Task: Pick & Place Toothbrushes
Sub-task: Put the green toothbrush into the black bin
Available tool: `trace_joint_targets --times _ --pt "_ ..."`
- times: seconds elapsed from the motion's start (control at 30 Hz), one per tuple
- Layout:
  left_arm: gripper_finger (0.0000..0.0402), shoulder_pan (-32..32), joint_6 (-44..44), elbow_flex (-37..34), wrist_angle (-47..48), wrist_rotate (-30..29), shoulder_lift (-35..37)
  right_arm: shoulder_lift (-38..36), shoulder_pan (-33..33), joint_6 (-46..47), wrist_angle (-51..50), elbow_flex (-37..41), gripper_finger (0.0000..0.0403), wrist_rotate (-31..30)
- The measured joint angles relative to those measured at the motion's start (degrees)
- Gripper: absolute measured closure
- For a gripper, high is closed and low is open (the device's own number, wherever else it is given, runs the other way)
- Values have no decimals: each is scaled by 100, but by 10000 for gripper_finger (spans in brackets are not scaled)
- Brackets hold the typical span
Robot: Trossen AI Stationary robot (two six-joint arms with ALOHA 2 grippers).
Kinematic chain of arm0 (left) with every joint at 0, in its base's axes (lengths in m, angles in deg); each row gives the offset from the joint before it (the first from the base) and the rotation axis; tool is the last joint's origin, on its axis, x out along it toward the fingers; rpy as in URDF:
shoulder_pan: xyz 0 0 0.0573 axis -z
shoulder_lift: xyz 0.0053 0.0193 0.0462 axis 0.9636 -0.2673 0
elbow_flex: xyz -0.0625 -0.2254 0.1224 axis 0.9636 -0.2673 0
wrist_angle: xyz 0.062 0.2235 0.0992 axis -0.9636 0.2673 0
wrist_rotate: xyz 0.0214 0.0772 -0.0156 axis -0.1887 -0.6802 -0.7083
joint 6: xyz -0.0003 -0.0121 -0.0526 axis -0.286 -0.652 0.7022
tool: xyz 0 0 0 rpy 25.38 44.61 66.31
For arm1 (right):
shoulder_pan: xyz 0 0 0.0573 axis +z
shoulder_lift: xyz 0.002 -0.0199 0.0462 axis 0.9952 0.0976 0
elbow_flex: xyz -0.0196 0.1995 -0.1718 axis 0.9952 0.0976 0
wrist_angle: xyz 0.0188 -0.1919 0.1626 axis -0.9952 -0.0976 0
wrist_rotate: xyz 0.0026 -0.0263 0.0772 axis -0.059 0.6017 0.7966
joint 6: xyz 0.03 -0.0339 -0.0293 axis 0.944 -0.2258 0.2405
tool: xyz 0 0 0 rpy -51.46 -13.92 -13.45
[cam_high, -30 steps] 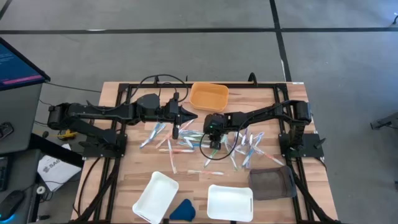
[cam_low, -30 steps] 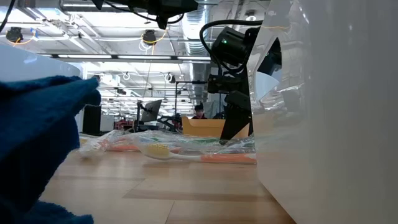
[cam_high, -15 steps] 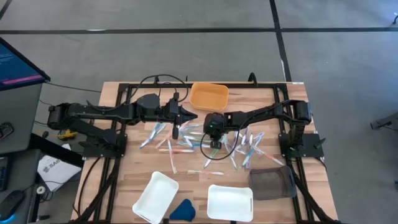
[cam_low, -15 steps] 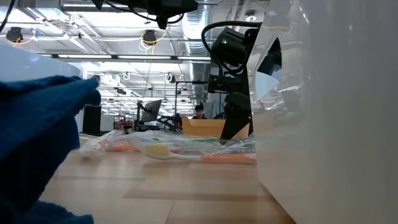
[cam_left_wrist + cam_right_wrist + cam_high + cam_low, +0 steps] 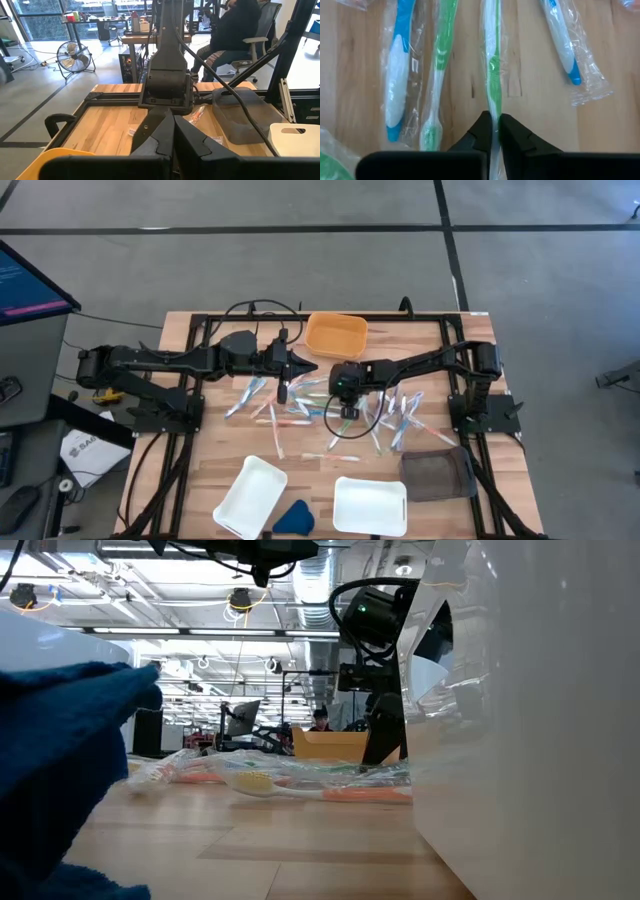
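Several toothbrushes [image 5: 300, 408] in clear wrappers lie scattered on the wooden table's middle. My right gripper [image 5: 343, 413] reaches down among them from the right and is shut on a green toothbrush [image 5: 493, 60]. Beside that one lie another green toothbrush [image 5: 437, 70] and two blue-and-white ones [image 5: 397, 75] [image 5: 561, 42]. My left gripper [image 5: 303, 368] hangs shut and holding nothing above the table, left of the pile; its joined fingers [image 5: 174, 135] point level toward the right arm. My right gripper [image 5: 494, 131] pinches the green toothbrush between its two fingers, on a stretch of the wrapped handle [image 5: 493, 111] near one end. The fingers slant down from above and clamp its two long sides. The toothbrush lies flat on the table ahead of them.
An orange tray [image 5: 336, 335] stands at the far edge, two white trays [image 5: 250, 495] [image 5: 370, 505] at the near edge with a dark-blue cloth [image 5: 293, 518] between them. A grey see-through tray stands near right. In the left wrist view a person sits beyond the table.
My right gripper has stayed over the same spot and closed from partly open onto the green toothbrush; in the low view its dark outline has narrowed. The toothbrushes lie where they were.
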Motion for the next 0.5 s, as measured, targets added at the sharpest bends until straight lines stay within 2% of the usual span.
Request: trace_joint_targets --times 0.17,0.37,0.5 --pt "399 0 -1 0 0 -2 0 0 158 -8 -337 -209 392 -281" --pt "399 0 -1 0 4 -1 0 -2 445 -12 -645 -451 394 -330" --pt "399 0 -2 0 7 -2 0 -2 670 -12 -900 -603 394 -701"
